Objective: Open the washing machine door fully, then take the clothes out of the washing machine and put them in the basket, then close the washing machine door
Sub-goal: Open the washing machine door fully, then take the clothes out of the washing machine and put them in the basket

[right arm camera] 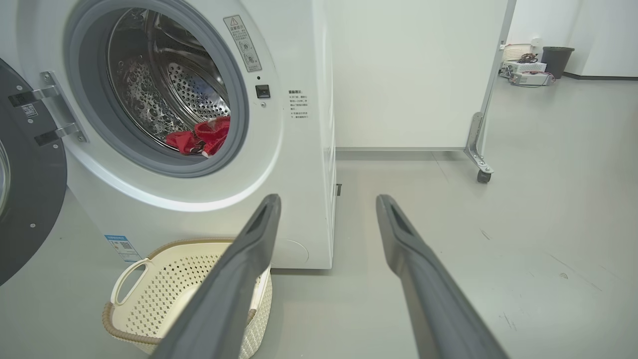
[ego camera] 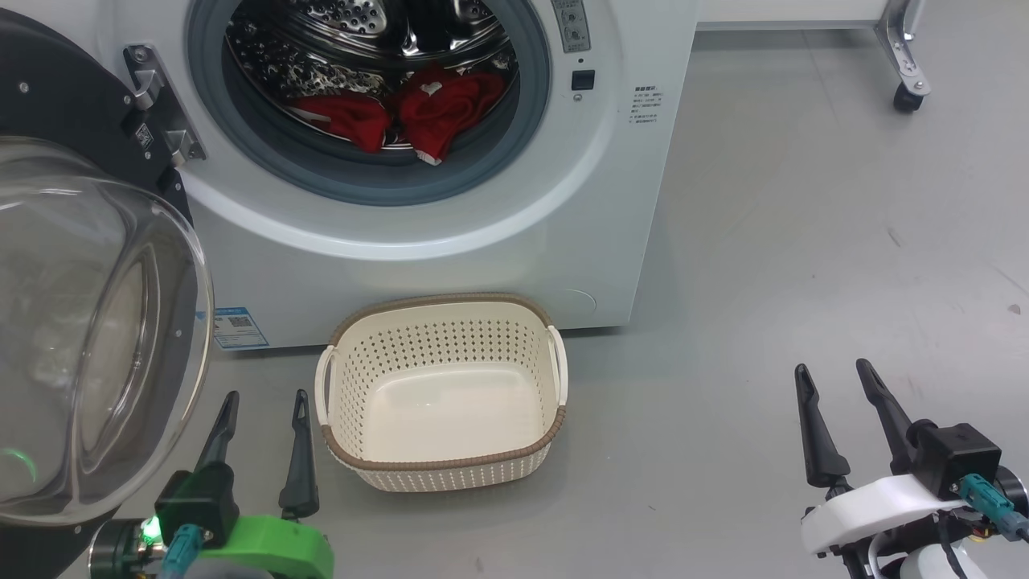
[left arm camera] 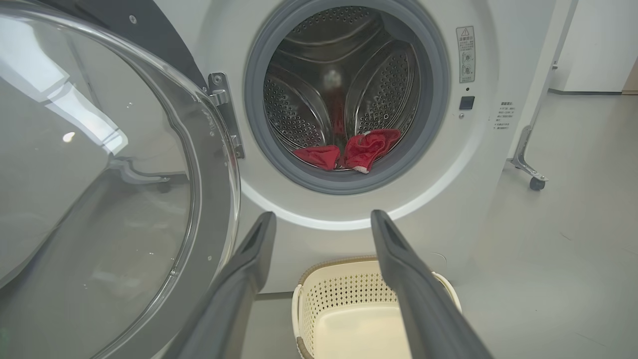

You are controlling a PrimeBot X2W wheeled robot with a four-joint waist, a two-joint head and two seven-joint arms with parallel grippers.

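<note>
Left gripper (ego camera: 268, 398) sits at seven o'clock of the head view, its two dark fingers spread and holding nothing. The tips aim up the floor between the washing machine door (ego camera: 96, 338) and the basket (ego camera: 438, 300). Right gripper (ego camera: 832, 370) hangs at five o'clock, likewise spread and empty, well apart from everything — parked out of the way, I judge. The basket stands empty at six o'clock, just in front of the washing machine (ego camera: 498, 265). That spot puts it under the opening, so a garment lifted out need only come down and forward. The door is swung wide to nine o'clock, its glass bowl toward the robot, leaving the mouth free. At twelve o'clock the clothes (ego camera: 438, 108) lie in two red heaps low in the drum (ego camera: 321, 32), just behind the grey gasket (ego camera: 362, 181) — the door step looks done, the unloading not yet begun.
</note>
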